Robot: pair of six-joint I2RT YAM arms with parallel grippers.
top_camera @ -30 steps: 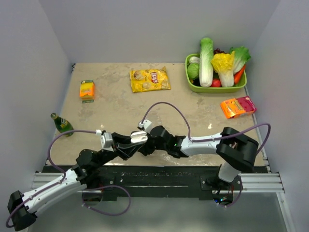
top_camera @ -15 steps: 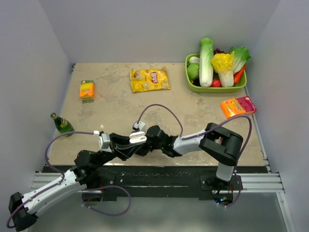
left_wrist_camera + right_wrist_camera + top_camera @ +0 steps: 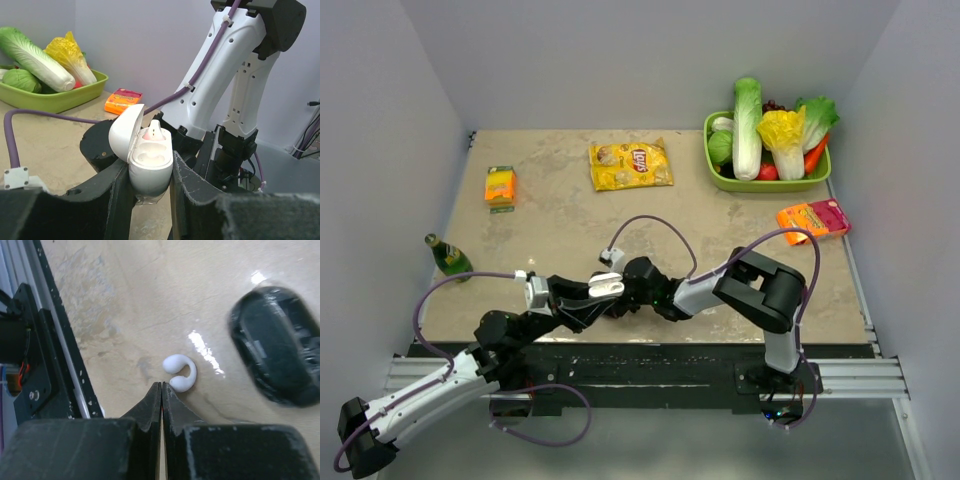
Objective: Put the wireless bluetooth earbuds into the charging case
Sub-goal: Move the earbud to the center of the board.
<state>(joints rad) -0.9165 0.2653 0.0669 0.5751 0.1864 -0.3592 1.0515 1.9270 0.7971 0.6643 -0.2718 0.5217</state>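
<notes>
The charging case (image 3: 150, 167) between the left fingers (image 3: 117, 200) is smooth, glossy white plastic against their matt black, rough-edged inner faces, and just past the matt black right fingers (image 3: 149, 405) a white earbud (image 3: 179, 372) looks smooth and satin on the mottled, stone-like table (image 3: 150, 300), which shows glossy glints.

The charging case (image 3: 150, 167) is glossy white, and the seated earbud (image 3: 154, 129) inside it is white with a pinkish patch. The loose earbud (image 3: 180, 372) is plain white against the tabletop (image 3: 560, 220), which is mottled beige with paler streaks. The left fingers (image 3: 112, 200) flanking the case are matt black, as are the right fingers (image 3: 150, 405). The cables (image 3: 50, 117) are purple. Well away from the case there's a lime-green tray (image 3: 765, 184), a yellow crisp bag (image 3: 630, 165) with a red logo, an orange-and-pink packet (image 3: 812, 220), an orange box (image 3: 500, 186) and a green bottle (image 3: 448, 256).
</notes>
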